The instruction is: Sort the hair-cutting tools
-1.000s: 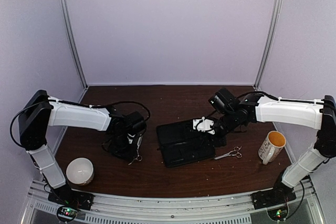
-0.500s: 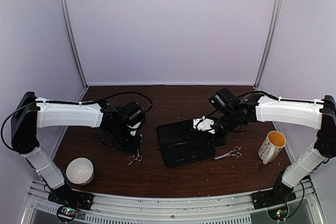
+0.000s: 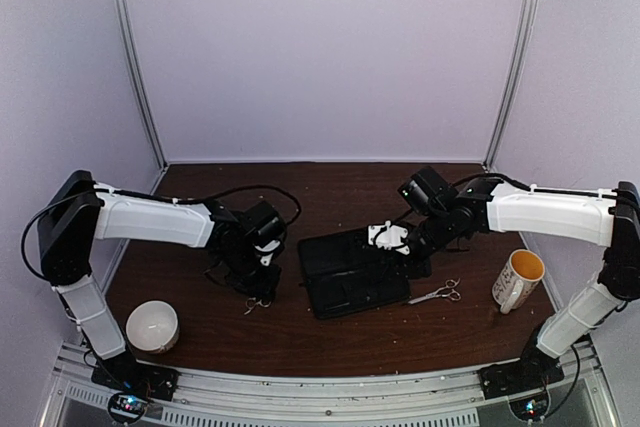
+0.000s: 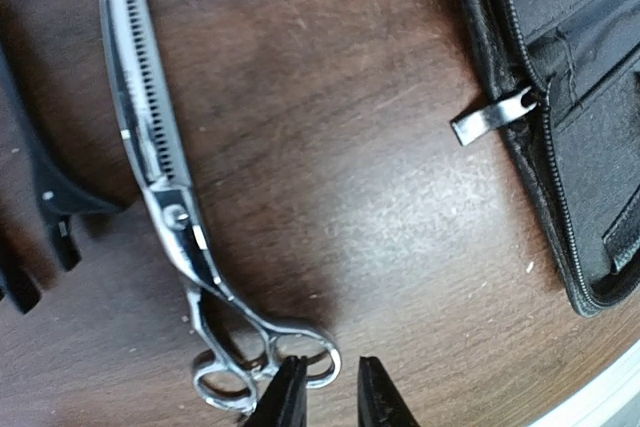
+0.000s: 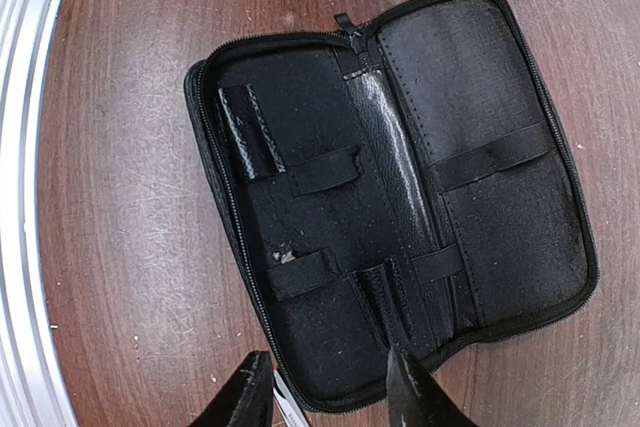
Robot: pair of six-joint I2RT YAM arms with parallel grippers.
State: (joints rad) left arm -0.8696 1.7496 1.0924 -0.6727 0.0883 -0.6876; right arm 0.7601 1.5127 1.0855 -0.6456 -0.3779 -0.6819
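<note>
Silver thinning scissors [image 4: 160,162] with a toothed blade lie flat on the brown table, ring loops toward my left gripper [image 4: 332,397]. The jaws stand narrowly apart at the right loop, its rim between the fingertips [image 4: 290,392], nothing clamped. Two black clips [image 4: 60,212] lie at the left edge of that view. In the top view these scissors [image 3: 257,302] lie just near of the left gripper [image 3: 262,272]. The second scissors [image 3: 437,294] lie right of the open black case [image 3: 350,277]. My right gripper [image 5: 330,392] hovers open and empty over the case's [image 5: 400,197] right edge.
A white-and-orange mug [image 3: 518,279] stands at the right, near the second scissors. A white bowl [image 3: 152,325] sits at the front left. The case's zipper pull [image 4: 490,117] sticks out toward the thinning scissors. The table's metal front rail [image 3: 320,387] runs along the near side.
My left gripper moved farther away, then came right and nearer, down to the scissors' ring loops. The scissors hardly shifted. The right arm has not moved.
</note>
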